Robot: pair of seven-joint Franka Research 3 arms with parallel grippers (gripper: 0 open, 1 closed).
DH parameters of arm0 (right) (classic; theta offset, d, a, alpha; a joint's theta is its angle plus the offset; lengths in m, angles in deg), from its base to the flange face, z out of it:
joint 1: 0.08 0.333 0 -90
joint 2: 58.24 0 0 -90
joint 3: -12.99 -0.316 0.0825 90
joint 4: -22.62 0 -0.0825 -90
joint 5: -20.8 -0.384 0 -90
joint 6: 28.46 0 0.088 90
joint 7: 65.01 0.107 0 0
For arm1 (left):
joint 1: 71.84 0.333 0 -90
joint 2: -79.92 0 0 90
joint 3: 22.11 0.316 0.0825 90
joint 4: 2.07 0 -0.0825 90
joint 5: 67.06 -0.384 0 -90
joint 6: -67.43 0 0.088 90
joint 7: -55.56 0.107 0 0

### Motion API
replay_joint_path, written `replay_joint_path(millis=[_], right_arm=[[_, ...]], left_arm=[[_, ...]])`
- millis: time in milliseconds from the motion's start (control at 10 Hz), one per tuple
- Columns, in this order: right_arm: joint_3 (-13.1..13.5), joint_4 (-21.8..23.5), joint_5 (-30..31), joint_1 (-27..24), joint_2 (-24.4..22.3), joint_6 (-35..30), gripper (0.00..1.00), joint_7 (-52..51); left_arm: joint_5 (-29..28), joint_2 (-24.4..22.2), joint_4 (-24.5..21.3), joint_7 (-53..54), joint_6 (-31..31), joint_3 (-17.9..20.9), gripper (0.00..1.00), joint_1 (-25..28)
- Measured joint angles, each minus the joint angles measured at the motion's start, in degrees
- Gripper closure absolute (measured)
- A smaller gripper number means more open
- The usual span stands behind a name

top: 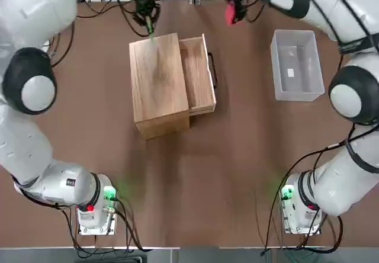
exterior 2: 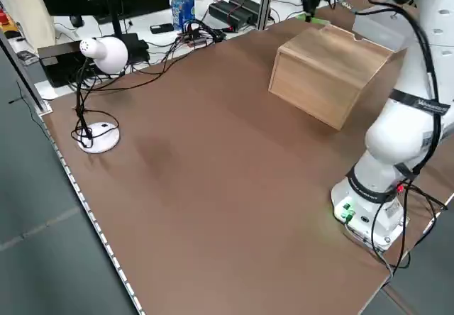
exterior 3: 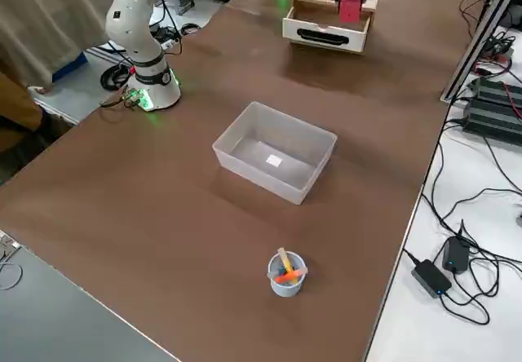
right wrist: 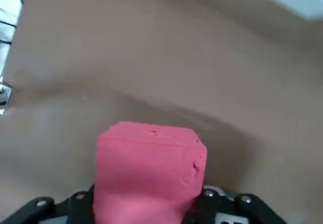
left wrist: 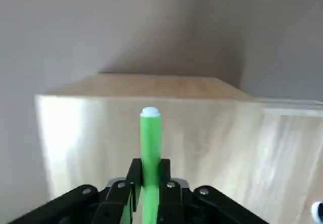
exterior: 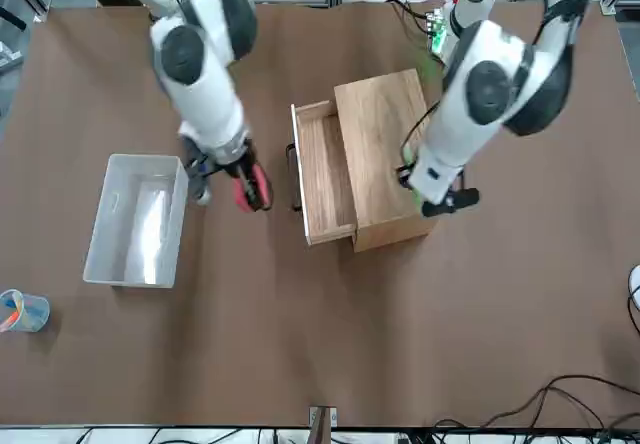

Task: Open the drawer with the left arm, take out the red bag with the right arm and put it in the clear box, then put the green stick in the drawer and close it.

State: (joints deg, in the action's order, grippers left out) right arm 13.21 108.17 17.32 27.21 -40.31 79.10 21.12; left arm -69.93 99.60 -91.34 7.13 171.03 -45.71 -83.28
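Note:
The light-wood cabinet [top: 155, 84] stands mid-table with its drawer [top: 198, 73] pulled open toward the clear box [top: 296, 65]; nothing shows inside the drawer. My left gripper [top: 145, 13] hovers at the cabinet's far back corner, shut on the green stick [top: 149, 29], which points down at the cabinet top [left wrist: 151, 90]. The stick [left wrist: 150, 148] is pinched between the fingers. My right gripper [top: 235, 9] is raised beyond the drawer, between cabinet and clear box, shut on the red bag [top: 230, 14]. The bag [right wrist: 151, 166] fills the jaws. The clear box [exterior: 135, 219] holds nothing.
A small bluish cup with pens [exterior: 22, 311] stands past the clear box near the table's far corner. A white desk lamp [exterior 2: 99, 54] and cables lie at the robot's left table edge. Bare brown tabletop [top: 195, 180] spreads between the cabinet and the arm bases.

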Motion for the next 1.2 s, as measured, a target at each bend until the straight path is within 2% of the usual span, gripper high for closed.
replay_joint_path(millis=[200, 400, 600, 800, 1000, 1100, 1200], right_arm=[[0.1, 0.2, -0.1, -7.2, -0.6, -3.2, 0.38, -18.4], [0.1, 1.2, 0.0, -14.0, -0.8, -4.0, 0.38, -34.7], [0.2, 2.4, -0.1, -21.0, -0.8, -4.1, 0.38, -52.9], [0.1, 4.0, 0.0, -24.4, -0.8, -4.1, 0.38, -64.7], [0.1, 5.0, 0.2, -25.1, -0.8, -3.2, 0.38, -75.6], [0.1, 6.9, 0.4, -25.6, -0.6, -1.4, 0.38, -80.2], [0.1, 10.8, 0.7, -26.3, -0.4, 2.5, 0.38, -84.2]], left_arm=[[-1.3, 5.1, 4.7, -8.7, 0.6, 0.0, 0.82, -7.0], [-3.3, 9.5, 7.8, -12.5, 2.2, 0.0, 0.82, -12.9], [-4.8, 12.1, 8.4, -14.9, 3.5, 0.1, 0.82, -17.5], [-7.5, 12.9, 8.4, -17.0, 3.5, 0.0, 0.8, -19.3], [-9.1, 13.2, 8.3, -17.1, 3.4, 0.2, 0.53, -19.0], [-9.7, 12.9, 8.7, -17.1, 3.4, 0.2, 0.37, -18.4], [-9.9, 11.7, 9.2, -16.5, 3.0, 0.3, 0.24, -16.6]])
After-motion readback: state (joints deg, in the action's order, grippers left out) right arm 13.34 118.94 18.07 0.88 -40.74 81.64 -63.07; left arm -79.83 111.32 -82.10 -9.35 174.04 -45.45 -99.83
